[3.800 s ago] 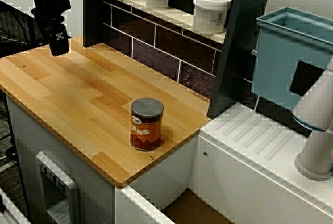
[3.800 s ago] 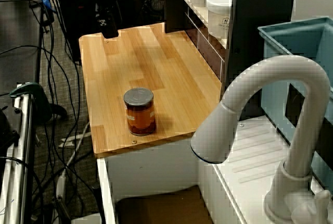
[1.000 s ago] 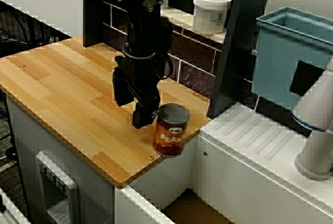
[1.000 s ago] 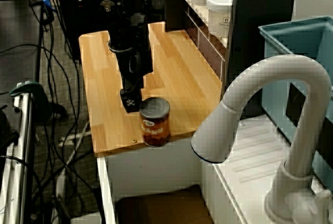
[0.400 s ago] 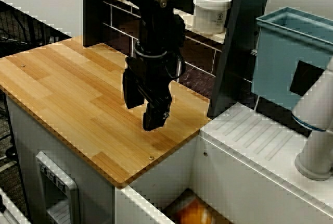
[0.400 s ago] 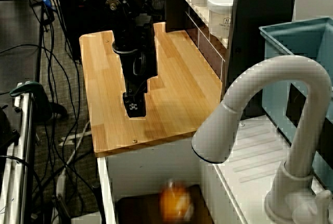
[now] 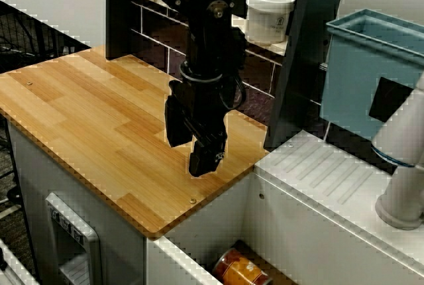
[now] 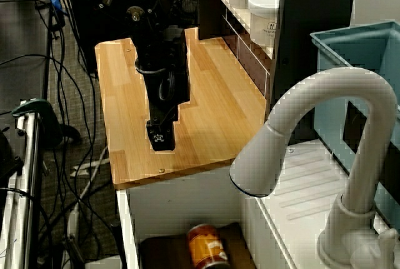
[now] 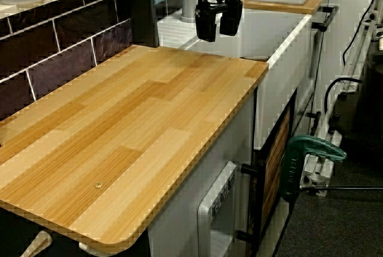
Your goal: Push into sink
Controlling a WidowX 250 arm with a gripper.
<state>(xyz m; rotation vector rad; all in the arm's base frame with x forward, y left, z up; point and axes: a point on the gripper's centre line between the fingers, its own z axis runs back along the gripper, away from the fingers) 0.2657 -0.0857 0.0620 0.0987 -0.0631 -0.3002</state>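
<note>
Beans can (image 8: 204, 251) lay on its side on the brown floor of the sink (image 8: 159, 250), so we judged the push done. Our tool (image 9: 218, 21) hung spread and empty over the desk (image 7: 86, 119) near its sink-side edge. Next we needed only to lift clear and retreat.

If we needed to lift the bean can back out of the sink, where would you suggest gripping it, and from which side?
The bean can lies on its side on the sink floor. I would come straight down from above and close the fingers across its round body at mid-length, since the walls probably block any sideways approach.
</note>
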